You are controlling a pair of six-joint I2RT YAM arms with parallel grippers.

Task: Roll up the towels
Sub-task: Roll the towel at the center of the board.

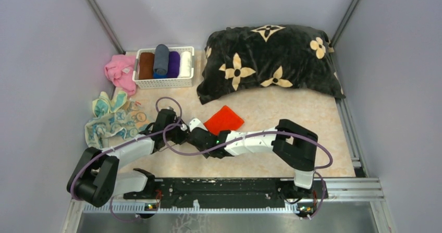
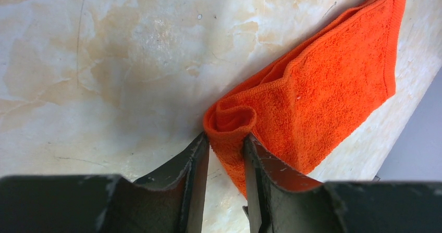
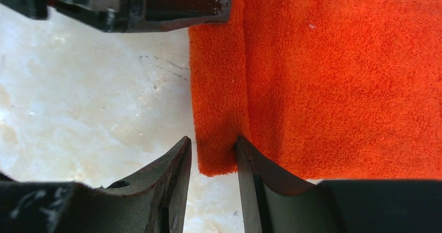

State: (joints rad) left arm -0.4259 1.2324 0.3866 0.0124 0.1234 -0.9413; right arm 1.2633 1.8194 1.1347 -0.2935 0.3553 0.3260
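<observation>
Towels were mostly unrolled as far as the pictures showed. At the far left of the bench (image 1: 292,105) lay a crumpled heap (image 1: 112,119) of pale yellow and teal printed cloth. It looked like two pieces, though the tangle hid where one ended. Behind it sat one pink cloth (image 1: 120,71), also loose. Next came one white basket (image 1: 164,83) holding five rolls: brown (image 1: 146,65), dark blue-grey (image 1: 161,60), blue, purple (image 1: 173,63) and white (image 1: 185,63).

In the middle of the bench lay the one orange-red towel (image 1: 224,119), mostly flat, with only its near-left edge curled over into a first tight turn. The left pincer (image 2: 226,142) was opening around one end of that curled edge, and the right pincer (image 3: 213,144) was part open around the same folded strip just beside it. By the look of it, this roll had barely begun, and nearly the whole cloth was left to wind.

One black cushion (image 1: 268,61) with cream flowers lay at the back right, well apart.
</observation>
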